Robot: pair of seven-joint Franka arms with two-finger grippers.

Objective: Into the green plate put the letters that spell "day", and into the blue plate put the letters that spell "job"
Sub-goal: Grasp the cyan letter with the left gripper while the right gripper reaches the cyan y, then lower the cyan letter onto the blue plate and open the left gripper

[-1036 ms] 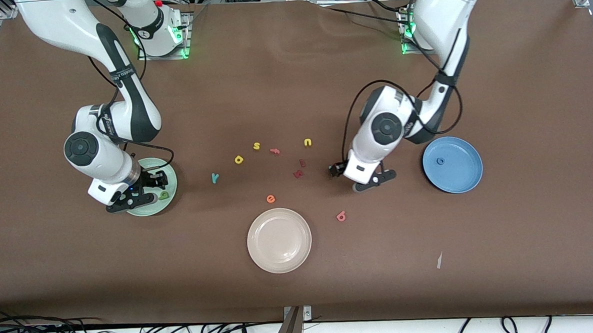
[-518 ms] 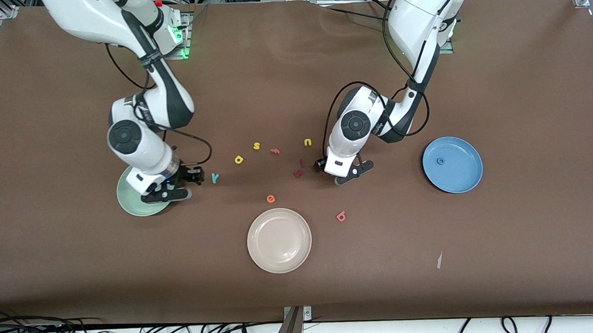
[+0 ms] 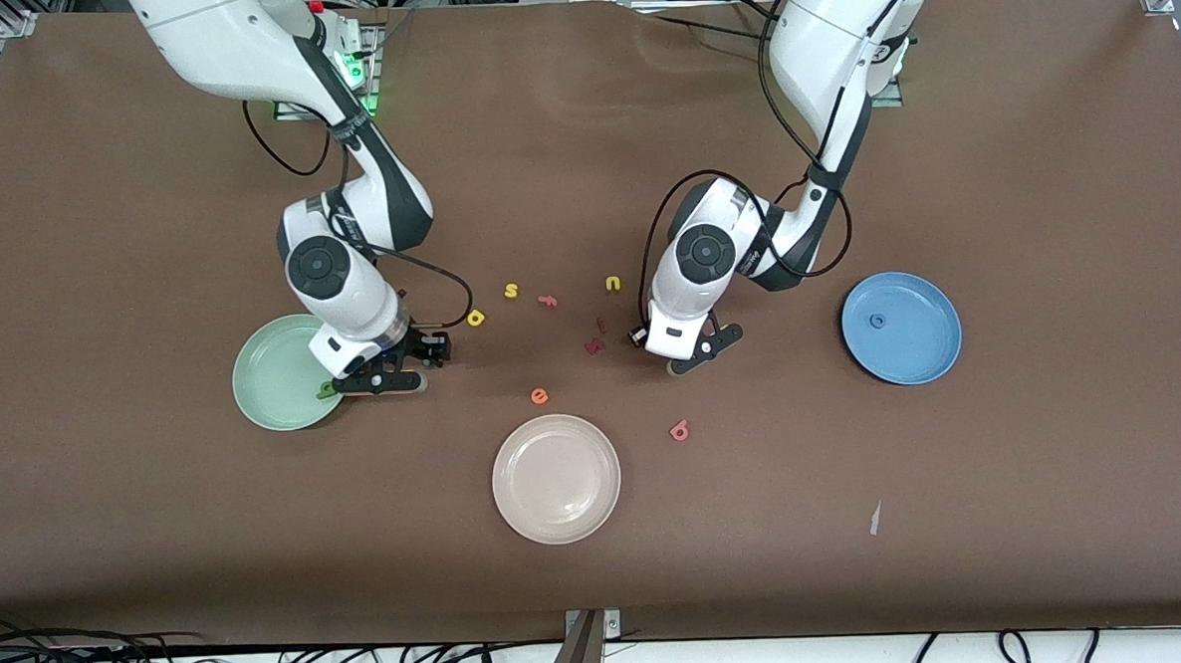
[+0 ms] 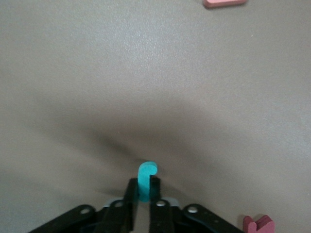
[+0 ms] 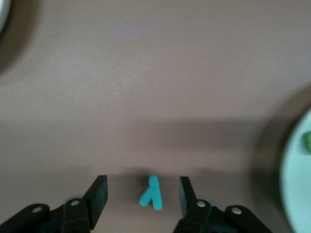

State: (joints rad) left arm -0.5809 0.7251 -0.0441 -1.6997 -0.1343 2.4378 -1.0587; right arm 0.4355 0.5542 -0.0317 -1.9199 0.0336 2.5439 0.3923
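Your left gripper (image 4: 144,196) is clamped on the teal j (image 4: 146,178), whose hooked end sticks out past the fingertips, low over the brown table (image 3: 1041,152) near the small dark-red pieces (image 3: 594,345); from the front camera the letter itself is hidden under the wrist. Your right gripper (image 5: 142,195) stands with its fingers spread and nothing in them, the teal y (image 5: 151,193) lying flat on the table between them, just beside the green plate (image 3: 266,386).

That green plate, toward the right arm's end, carries the dark green a (image 3: 326,390) at its rim nearest the gripper. The yellow d (image 3: 476,318) lies on the table between the two arms. The blue plate (image 3: 921,357), toward the left arm's end, holds the blue o (image 3: 877,321). The pinkish-red b (image 3: 680,429) rests nearer the front camera than the left gripper, beside the cream-white plate (image 3: 556,478).

Around them you have the yellow s (image 3: 511,291), the pink f (image 3: 547,300), the yellow u (image 3: 612,284) and the orange e (image 3: 539,395). What looks like a small scrap of paper (image 3: 875,519) lies near the table's front edge.
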